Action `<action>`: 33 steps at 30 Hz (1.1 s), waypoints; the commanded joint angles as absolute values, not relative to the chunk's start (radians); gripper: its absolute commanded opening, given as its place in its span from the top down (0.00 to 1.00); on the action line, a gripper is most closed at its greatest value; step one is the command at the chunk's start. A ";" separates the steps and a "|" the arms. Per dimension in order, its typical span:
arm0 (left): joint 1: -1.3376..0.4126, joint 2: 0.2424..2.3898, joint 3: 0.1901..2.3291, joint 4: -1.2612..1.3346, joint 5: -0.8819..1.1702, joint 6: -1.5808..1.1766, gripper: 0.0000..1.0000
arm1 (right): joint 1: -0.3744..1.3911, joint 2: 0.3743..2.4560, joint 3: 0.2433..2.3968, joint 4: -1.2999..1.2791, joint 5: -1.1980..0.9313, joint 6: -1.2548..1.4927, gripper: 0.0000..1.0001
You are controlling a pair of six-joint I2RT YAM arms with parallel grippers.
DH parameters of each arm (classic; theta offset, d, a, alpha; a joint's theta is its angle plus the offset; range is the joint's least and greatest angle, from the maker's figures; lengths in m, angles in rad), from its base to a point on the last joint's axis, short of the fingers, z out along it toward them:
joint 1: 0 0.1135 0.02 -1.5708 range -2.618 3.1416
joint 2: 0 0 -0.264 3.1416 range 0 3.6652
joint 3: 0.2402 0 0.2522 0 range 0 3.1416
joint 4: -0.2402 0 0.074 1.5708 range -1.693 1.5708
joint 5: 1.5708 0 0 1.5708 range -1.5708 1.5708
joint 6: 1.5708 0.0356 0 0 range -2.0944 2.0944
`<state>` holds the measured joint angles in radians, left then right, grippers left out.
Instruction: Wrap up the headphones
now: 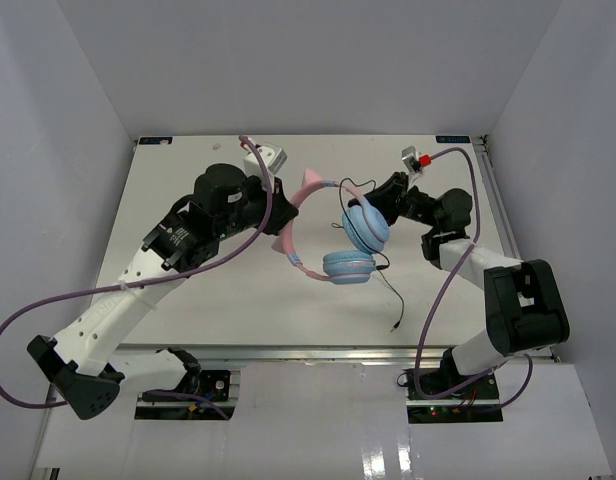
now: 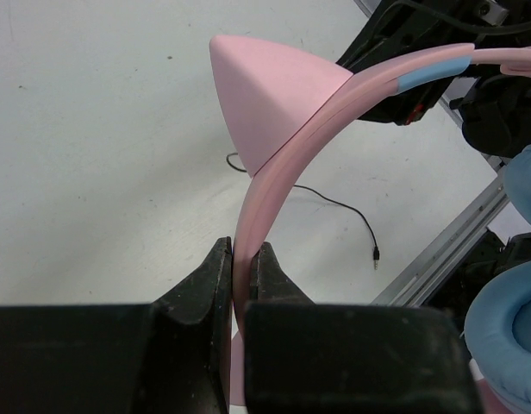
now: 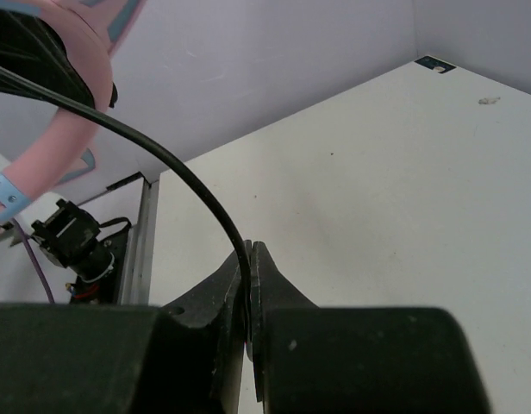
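The left fingers (image 2: 215, 266) are clamped on the pink headband (image 2: 270, 172); the right fingers (image 3: 267, 274) are pinched together on the thin black cable (image 3: 153, 147). Between the arms, the headphones (image 1: 366, 228) hang over the middle of the surface (image 1: 218, 300), and the cable's loose end trails to its plug (image 1: 395, 327) near the near edge. Winding looks ready to start (whether any turn is already laid cannot be told). The next move calls for looping the cable round the band while keeping some slack. Open room lies toward the near edge; the right edge is crowded by the right arm.
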<state>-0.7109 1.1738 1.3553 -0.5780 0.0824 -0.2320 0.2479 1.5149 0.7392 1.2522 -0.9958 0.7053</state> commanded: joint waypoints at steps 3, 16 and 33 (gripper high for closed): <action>-0.713 1.131 1.374 -0.469 0.165 -0.315 1.00 | 0.311 1.477 0.775 0.964 -0.962 0.402 0.92; -0.713 1.150 1.427 -0.423 0.225 -0.374 1.00 | 0.333 1.520 0.835 0.673 -0.897 0.219 0.92; -0.713 1.222 1.318 -0.378 0.234 -0.399 1.00 | 0.333 1.400 0.866 0.531 -0.760 0.105 0.92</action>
<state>-0.7107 1.2325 1.3506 -0.4428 0.1899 -0.3739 0.3340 1.4528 0.8022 0.5701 -0.8305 0.1621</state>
